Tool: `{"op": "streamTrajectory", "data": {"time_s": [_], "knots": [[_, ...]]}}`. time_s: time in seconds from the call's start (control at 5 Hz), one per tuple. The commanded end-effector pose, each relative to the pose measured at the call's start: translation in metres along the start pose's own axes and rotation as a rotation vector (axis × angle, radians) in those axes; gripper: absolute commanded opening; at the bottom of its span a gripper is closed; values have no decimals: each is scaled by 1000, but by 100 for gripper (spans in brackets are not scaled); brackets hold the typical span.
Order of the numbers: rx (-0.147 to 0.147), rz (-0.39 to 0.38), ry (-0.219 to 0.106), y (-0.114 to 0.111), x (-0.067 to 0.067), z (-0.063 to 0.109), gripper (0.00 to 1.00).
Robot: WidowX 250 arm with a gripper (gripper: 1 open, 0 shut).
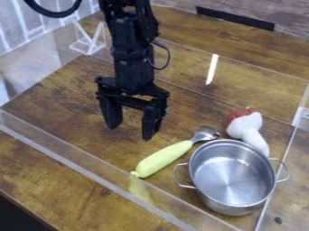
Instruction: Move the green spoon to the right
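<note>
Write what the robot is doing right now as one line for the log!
gripper: open, pointing down, above table | green spoon: lying on table, not held, beside pot | mushroom toy: behind pot | step: grasp not yet made

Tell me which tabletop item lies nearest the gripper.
The green spoon: its handle lies just below the gripper; the mushroom toy and pot sit farther right.
</note>
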State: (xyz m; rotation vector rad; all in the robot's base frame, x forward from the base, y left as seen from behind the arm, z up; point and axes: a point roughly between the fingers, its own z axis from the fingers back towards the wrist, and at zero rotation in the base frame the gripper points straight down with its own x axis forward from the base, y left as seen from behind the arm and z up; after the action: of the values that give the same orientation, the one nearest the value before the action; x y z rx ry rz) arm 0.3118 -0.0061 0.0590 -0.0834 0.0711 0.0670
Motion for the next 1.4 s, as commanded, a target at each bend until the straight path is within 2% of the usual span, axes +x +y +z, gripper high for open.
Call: {"op": "streamTrajectory", "data": {"time_s": [0.0, 0.2, 0.6, 1.2], "knots": [[-10, -58, -46, -8, 2, -2, 100], [-18, -91, -61, -12, 3, -14, 100], [-30, -237, -95, -26, 7, -29, 100], [-56, -128, -149, -78, 16, -34, 100]]}}
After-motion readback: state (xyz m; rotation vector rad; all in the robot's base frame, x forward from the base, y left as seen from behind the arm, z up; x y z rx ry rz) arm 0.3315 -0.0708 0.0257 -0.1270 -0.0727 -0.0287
